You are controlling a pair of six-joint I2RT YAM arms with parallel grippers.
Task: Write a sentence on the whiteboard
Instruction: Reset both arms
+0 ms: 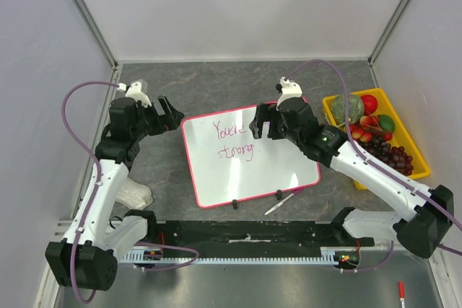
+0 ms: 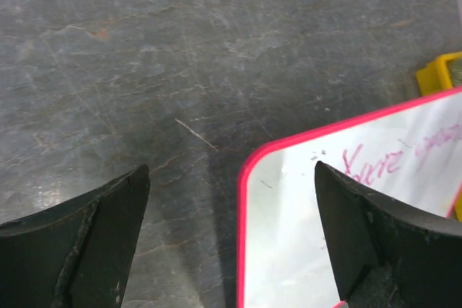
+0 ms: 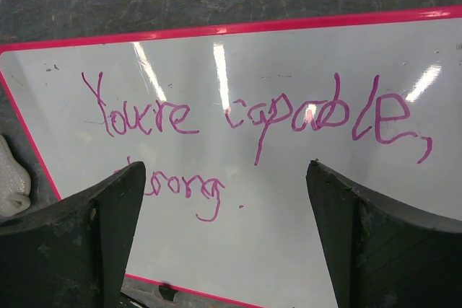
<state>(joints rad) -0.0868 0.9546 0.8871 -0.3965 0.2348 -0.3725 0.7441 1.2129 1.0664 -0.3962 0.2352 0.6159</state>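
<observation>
Surface [image 1: 216, 88]: a grey, stone-patterned top is seen under and all around the whiteboard.
Whiteboard [image 1: 267, 174]: it is laid flat between the two arms and turned slightly askew. A thin pink-red rim and rounded corners are shown.
Yellow tray [image 1: 417, 148]: it is set to the right of the whiteboard, apart from it. It is filled with fruit, dark grapes among them.
Left tool [image 1: 171, 115]: it is held over the whiteboard's far left corner, partly above the bare surface. Its jaws are spread wide and nothing is gripped between them.
Right tool [image 3: 225, 167]: it is held over the far right part of the whiteboard, above the writing. Its jaws are spread wide and nothing is gripped.
Sentence [image 3: 238, 117]: it is written in purple-magenta cursive on the far half of the whiteboard. "You're capable," is read on the first line and "strong." below it.
White crumpled object [image 1: 133, 194]: it is left on the surface to the whiteboard's left, beside the left arm.
White pen [image 1: 279, 204]: it is laid on the surface just off the whiteboard's near edge, toward the right corner.
Black clips [image 1: 234, 203]: two are fixed on the whiteboard's near long edge.
</observation>
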